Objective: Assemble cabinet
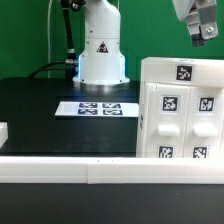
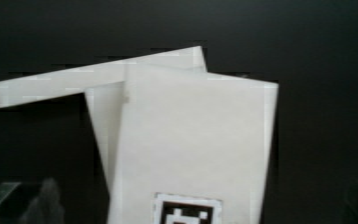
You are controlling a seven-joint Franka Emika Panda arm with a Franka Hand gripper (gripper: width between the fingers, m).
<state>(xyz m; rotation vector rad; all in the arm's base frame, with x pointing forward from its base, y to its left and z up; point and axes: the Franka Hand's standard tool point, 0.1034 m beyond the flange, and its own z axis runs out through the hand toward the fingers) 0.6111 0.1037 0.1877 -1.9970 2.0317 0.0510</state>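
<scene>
The cabinet (image 1: 180, 110) is a large white box standing at the exterior view's right. It carries several black-and-white tags on its top and front panels. My gripper (image 1: 203, 38) hangs in the air above the cabinet's far right corner, apart from it and holding nothing. In the wrist view I look down on the cabinet (image 2: 194, 130), with white panels meeting at an angle and one tag near the picture's edge. One finger (image 2: 34, 200) shows blurred far off to the side, so the jaws stand wide apart.
The marker board (image 1: 98, 108) lies flat on the black table in front of the robot base (image 1: 100, 55). A long low white rail (image 1: 70, 165) runs along the front. A small white piece (image 1: 3, 132) sits at the exterior view's left edge.
</scene>
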